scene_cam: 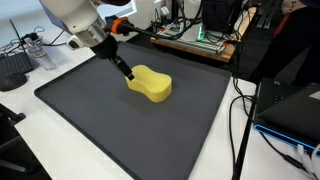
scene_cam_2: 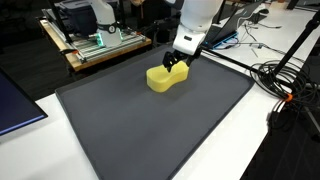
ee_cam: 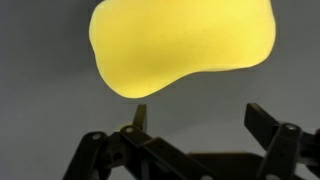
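Observation:
A yellow, peanut-shaped sponge (scene_cam: 150, 84) (scene_cam_2: 166, 78) lies on the far part of a dark grey mat (scene_cam: 100, 130) (scene_cam_2: 150, 130). My gripper (scene_cam: 127, 73) (scene_cam_2: 176, 64) hangs well above the mat, higher than the sponge and near its edge, with its black fingers apart. In the wrist view the sponge (ee_cam: 185, 45) fills the top of the picture. The gripper (ee_cam: 198, 115) is open short of the sponge, and only bare mat shows between its fingers. Nothing is held.
A wooden board with electronics (scene_cam: 195, 40) (scene_cam_2: 95, 45) stands beyond the mat. Cables (scene_cam_2: 285, 80) (scene_cam: 243, 110) trail along one side of the mat. A dark laptop (scene_cam: 295, 110) lies near that side, and a black device (scene_cam: 12, 70) sits on the white table.

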Action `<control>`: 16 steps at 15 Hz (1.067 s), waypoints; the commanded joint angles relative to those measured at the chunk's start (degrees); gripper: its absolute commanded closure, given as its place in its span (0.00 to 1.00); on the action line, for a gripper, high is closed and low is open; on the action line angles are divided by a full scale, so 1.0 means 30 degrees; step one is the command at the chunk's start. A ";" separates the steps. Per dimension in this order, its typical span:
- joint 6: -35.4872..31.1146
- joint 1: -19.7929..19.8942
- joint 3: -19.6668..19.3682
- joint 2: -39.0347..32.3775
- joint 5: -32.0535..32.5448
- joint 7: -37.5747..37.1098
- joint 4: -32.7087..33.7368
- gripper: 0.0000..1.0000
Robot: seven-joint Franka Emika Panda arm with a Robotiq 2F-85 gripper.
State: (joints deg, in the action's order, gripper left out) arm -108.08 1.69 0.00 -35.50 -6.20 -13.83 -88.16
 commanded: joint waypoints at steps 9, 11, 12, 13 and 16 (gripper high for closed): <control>0.1996 0.2296 -0.0801 -0.1367 -0.2419 0.0434 0.3149 0.00; 0.2210 0.3205 -0.0680 -0.1586 -0.3444 0.1150 0.3028 0.00; 0.2204 0.3696 -0.0653 -0.1600 -0.4099 0.1461 0.2662 0.00; 0.2237 0.3984 -0.0735 -0.1748 -0.4525 0.1391 0.2573 0.00; 0.2509 0.5311 -0.0589 -0.1627 -0.6538 0.2188 0.1558 0.00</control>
State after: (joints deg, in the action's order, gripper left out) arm -102.10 14.25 -2.44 -40.52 -19.90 -10.10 -81.74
